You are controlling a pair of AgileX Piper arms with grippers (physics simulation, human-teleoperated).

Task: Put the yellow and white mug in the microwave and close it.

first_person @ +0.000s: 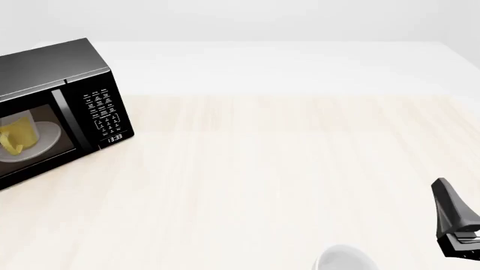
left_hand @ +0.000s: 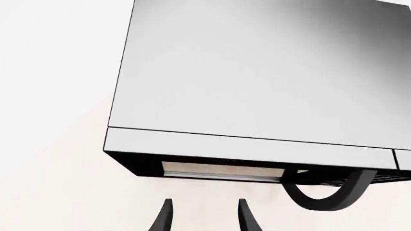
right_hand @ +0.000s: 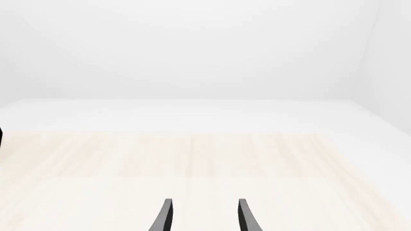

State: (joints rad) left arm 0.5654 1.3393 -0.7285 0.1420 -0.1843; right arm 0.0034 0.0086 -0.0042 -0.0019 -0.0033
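Nearest in the front view, a plain white cup [first_person: 343, 260] peeks over the lower edge of the light wooden desk [first_person: 285, 169], just beside the right end effector [first_person: 456, 222] at the lower right. In its own wrist view that end effector's fingers [right_hand: 165, 214] are spread with nothing between them, aimed over bare desk toward the far wall.

The left end effector [left_hand: 204, 216] does not show in the front view. Its wrist view shows the fingertips spread and empty, just short of the microwave [left_hand: 257, 91], looking up at its grey casing, with a dark curved handle [left_hand: 327, 195] hanging at the front edge.

Far left on the desk, the microwave [first_person: 53, 107] stands with its keypad and lit clock facing the arms. The yellow and white mug [first_person: 19, 134] sits inside on the white turntable plate [first_person: 46, 138], tilted a little, well apart from the right end effector across the desk.

Judging by this, the placing is done. Whether the door is fully shut I cannot tell: the mug reads as if seen through glass, but the front is partly cut off at the edge. What may remain is pressing the door closed and withdrawing
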